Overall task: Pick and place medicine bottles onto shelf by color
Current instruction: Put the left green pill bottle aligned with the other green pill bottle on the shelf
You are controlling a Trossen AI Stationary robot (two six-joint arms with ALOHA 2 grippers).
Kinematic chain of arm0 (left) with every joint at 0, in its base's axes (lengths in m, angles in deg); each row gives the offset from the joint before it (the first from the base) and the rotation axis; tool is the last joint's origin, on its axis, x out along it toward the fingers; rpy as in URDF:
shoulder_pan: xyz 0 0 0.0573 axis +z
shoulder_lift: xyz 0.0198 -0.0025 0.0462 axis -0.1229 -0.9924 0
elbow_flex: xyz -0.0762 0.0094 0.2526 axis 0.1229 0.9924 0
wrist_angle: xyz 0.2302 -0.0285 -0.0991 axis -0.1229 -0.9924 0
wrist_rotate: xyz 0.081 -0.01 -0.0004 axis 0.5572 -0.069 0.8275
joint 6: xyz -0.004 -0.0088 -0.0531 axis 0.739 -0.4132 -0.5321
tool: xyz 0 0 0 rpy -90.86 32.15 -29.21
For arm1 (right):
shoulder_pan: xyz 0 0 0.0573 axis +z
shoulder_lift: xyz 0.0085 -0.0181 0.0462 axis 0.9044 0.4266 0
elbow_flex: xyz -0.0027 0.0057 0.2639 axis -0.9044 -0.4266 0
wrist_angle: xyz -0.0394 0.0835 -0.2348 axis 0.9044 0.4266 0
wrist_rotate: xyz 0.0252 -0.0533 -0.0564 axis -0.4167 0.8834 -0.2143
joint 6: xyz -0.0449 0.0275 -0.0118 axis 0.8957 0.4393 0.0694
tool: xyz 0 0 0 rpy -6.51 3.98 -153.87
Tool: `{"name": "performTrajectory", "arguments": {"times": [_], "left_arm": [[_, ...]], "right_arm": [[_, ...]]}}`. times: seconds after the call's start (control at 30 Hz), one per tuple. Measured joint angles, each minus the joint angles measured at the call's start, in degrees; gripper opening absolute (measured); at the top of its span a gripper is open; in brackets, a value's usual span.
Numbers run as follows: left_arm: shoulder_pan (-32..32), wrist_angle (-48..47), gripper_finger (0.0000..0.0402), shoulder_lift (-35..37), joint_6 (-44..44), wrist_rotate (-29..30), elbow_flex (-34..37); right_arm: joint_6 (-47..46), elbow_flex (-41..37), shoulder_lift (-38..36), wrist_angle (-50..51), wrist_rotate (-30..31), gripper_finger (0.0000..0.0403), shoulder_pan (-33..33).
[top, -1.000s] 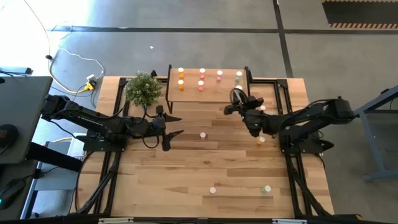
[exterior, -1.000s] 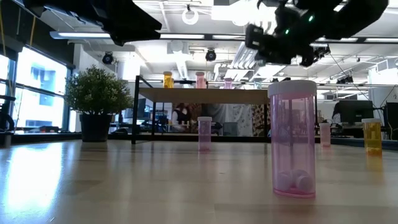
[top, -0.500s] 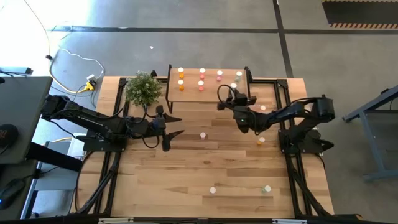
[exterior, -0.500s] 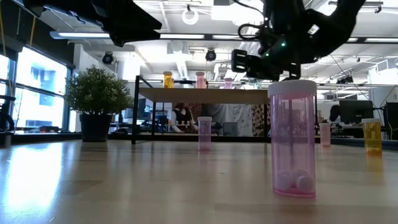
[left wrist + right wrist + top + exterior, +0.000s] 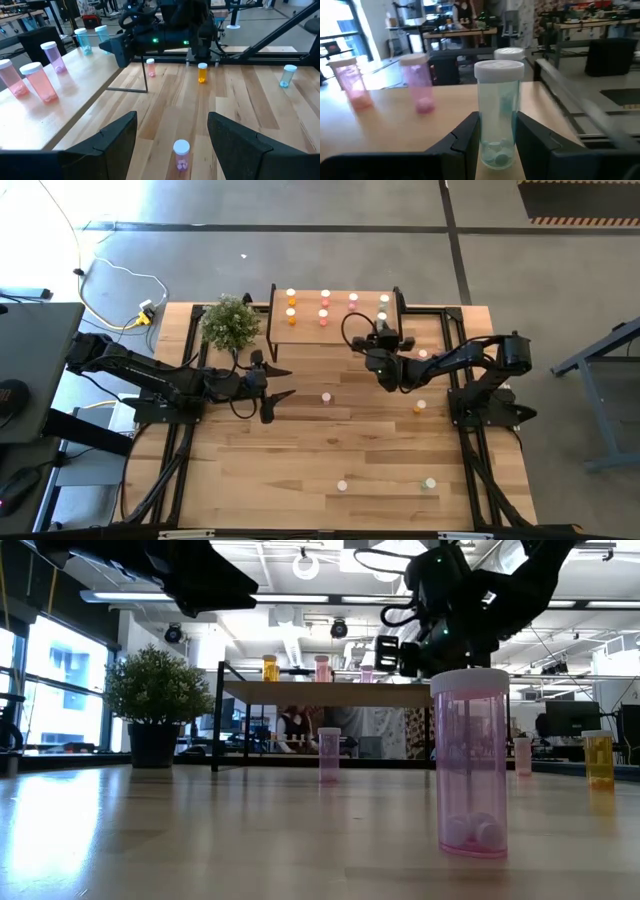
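The shelf [image 5: 310, 330] stands at the table's far edge with orange, pink and pale green medicine bottles in rows on it. My right gripper [image 5: 381, 332] is at the shelf's right end, shut on a pale green bottle [image 5: 498, 120] with a white cap. Another green bottle [image 5: 510, 52] stands just behind it, and pink ones [image 5: 417, 82] stand farther along the shelf. My left gripper [image 5: 284, 380] hovers open over the table's middle left; a pink bottle [image 5: 181, 154] stands on the table ahead of it. My right gripper pinches the green bottle's lower body [image 5: 485, 142] between its two fingers [image 5: 467, 135], one on each side. The fingers lie level and come from the table's near right side. The bottle stands upright low over the shelf top [image 5: 395, 130]; whether its base rests there I cannot tell.
A potted plant [image 5: 230, 322] stands left of the shelf. Loose bottles stand on the table: pink [image 5: 326, 397], orange [image 5: 419, 407], pink [image 5: 342, 485], green [image 5: 429, 483]. In the low view a pink bottle [image 5: 470, 765] stands close in front.
My right gripper has gone toward the shelf's right end and down, turning a little, with the green bottle kept upright between its shut fingers. The left arm has kept still.
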Motion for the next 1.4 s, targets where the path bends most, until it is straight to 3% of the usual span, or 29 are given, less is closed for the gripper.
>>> {"name": "performTrajectory", "arguments": {"times": [0.37, 1.4], "left_arm": [[0.0, 0.0, 0.0234, 0.0, 0.0, 0.0, 0.0], [0.0, 0.0, 0.0234, 0.0, 0.0, -0.1, 0.0]], "right_arm": [[-2.7, 0.0, -0.1, 1.7, -1.4, 0.0103, -2.9], [-2.6, 0.0, 0.0, 1.4, -1.2, 0.0100, -2.7]]}}
